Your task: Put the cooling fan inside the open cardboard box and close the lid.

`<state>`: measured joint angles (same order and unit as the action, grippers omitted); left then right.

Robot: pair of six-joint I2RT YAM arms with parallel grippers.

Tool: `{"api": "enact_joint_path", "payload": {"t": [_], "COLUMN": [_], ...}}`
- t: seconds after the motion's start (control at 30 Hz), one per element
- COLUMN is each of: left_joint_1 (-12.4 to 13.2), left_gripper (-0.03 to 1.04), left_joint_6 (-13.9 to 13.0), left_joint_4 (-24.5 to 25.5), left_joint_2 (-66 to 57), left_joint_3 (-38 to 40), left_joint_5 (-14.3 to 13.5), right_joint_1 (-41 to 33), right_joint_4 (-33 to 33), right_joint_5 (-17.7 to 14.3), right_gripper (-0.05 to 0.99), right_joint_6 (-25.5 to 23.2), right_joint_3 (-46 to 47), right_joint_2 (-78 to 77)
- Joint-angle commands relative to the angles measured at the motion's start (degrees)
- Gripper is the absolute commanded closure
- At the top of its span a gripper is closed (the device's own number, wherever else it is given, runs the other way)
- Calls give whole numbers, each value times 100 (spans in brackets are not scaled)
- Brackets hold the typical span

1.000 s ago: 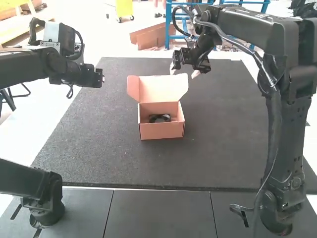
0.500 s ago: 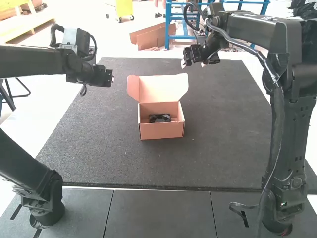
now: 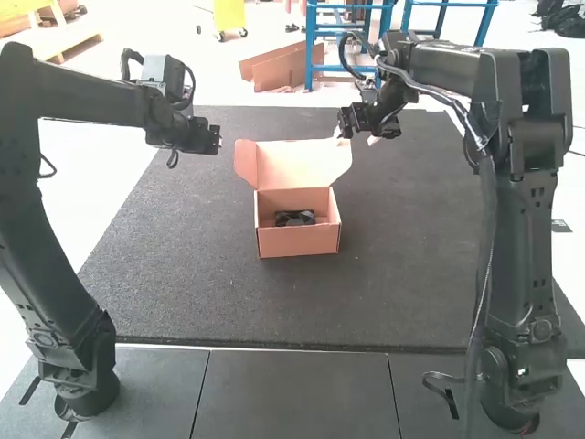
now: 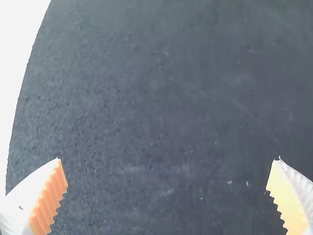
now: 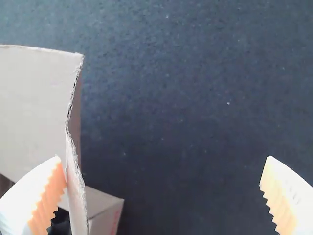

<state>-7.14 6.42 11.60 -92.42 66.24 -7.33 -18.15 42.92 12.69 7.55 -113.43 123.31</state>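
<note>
Both spread wide: left pincer (image 3: 216, 140) just left of the upright lid (image 3: 292, 163), right pincer (image 3: 364, 130) at its far-right corner. Cooling fan (image 3: 295, 218) lies inside the cardboard box (image 3: 298, 236); the lid looks light and bendable, so push its top edge.

A black, rough mat (image 3: 183, 265) covers most of the desk. Along the near edge the grey desk (image 3: 292, 393) itself shows, divided by thin seams into panels.

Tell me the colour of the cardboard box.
The cardboard box is pinkish tan; high view shows it best.
</note>
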Motion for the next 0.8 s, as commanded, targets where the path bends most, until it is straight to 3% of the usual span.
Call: {"api": "enact_joint_path", "payload": {"t": [0.0, 0.33, 0.5, 0.77], "left_joint_1": [-42, -60, -218, -534], "left_gripper": [4, 4, 4, 4], "left_joint_6": [-35, 106, 167, 290], "left_joint_4": [-96, -219, -245, -202], "left_joint_2": [-145, -602, -619, -602], "left_joint_3": [320, 698, 733, 777], "left_joint_5": [-40, 144, 329, 391], "right_joint_1": [180, 260, 216, 224], "right_joint_4": [-29, -29, 85, 384], "right_joint_5": [261, 709, 990, 1131], "right_gripper": [2, 4, 8, 16], "right_joint_6": [36, -96, -105, -78], "right_joint_3": [-118, -109, -109, -109], "right_joint_2": [-87, -61, -61, -61]}}
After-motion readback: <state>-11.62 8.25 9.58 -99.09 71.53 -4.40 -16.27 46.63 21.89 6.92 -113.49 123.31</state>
